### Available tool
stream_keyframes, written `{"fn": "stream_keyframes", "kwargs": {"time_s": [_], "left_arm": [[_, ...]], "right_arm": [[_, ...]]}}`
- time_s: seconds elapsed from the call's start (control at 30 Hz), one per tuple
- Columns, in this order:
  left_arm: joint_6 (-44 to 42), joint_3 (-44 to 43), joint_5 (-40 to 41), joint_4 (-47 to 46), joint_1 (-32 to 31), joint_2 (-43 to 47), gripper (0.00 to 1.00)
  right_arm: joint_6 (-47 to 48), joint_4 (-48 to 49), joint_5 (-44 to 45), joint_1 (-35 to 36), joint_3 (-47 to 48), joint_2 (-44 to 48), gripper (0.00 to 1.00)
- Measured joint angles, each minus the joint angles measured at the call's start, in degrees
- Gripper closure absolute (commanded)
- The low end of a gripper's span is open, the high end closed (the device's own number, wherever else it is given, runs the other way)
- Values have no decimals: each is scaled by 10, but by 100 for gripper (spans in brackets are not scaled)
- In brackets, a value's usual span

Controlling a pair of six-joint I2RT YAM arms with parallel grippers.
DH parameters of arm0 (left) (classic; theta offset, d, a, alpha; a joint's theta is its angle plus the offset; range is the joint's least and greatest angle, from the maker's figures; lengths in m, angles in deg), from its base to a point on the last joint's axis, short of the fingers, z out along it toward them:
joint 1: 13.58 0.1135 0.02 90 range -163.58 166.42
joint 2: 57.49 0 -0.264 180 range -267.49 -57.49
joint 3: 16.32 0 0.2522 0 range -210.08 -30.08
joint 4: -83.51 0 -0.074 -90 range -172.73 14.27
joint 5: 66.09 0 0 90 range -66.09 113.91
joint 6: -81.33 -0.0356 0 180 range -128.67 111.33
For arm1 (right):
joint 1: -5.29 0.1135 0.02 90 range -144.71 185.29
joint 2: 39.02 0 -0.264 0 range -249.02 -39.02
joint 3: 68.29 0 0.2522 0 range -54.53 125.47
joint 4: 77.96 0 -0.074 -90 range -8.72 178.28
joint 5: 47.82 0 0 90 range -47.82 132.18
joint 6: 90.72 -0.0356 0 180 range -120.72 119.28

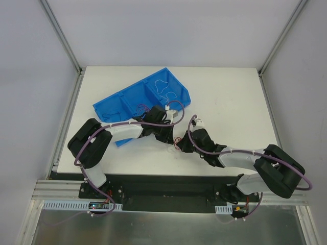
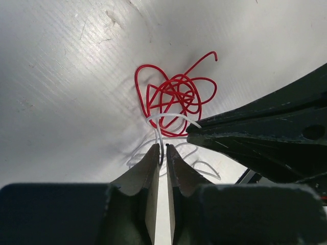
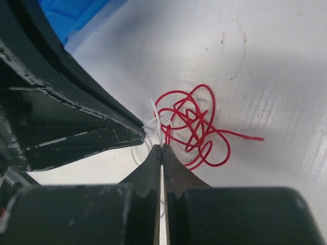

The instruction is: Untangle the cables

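Centrally, near the front edge of the bench (image 1: 230,102), the left end effector (image 2: 161,149) and right end effector (image 3: 162,148) are each pinching, nearly closed, thin strands of the cables (image 2: 176,97); overhead, these are barely showing.

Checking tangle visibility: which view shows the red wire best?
Left wrist: the red wire lies whole and sharp. Right wrist shows it too, its lowest loop passing behind that gripper's fingers. Top external gives at most a speck.
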Motion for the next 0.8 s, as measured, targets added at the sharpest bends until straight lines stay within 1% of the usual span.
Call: {"fn": "stream_keyframes", "kwargs": {"time_s": [0.03, 0.1, 0.17, 0.27, 0.43, 0.6, 0.7, 0.8], "left_arm": [[1, 0, -1, 0, 0, 0, 85], [3, 1, -4, 0, 0, 0, 83], [5, 2, -6, -1, 0, 0, 85], [11, 6, -11, -1, 0, 0, 100], [16, 17, -11, 2, 0, 16, 100], [16, 24, 3, 21, 0, 94, 100], [16, 24, 17, 35, 0, 166, 100], [16, 23, 30, 43, 0, 236, 100]], "right_arm": [[1, 4, 0, 2, -3, 5, 100], [3, 17, 1, 5, -14, 19, 99], [5, 28, 3, 9, -30, 40, 99], [7, 51, 12, 12, -60, 74, 99], [9, 75, 20, 12, -83, 92, 99], [16, 77, 25, 12, -88, 115, 99], [24, 35, 54, 13, -90, 184, 100], [32, -31, 114, 13, -90, 311, 100]]}}
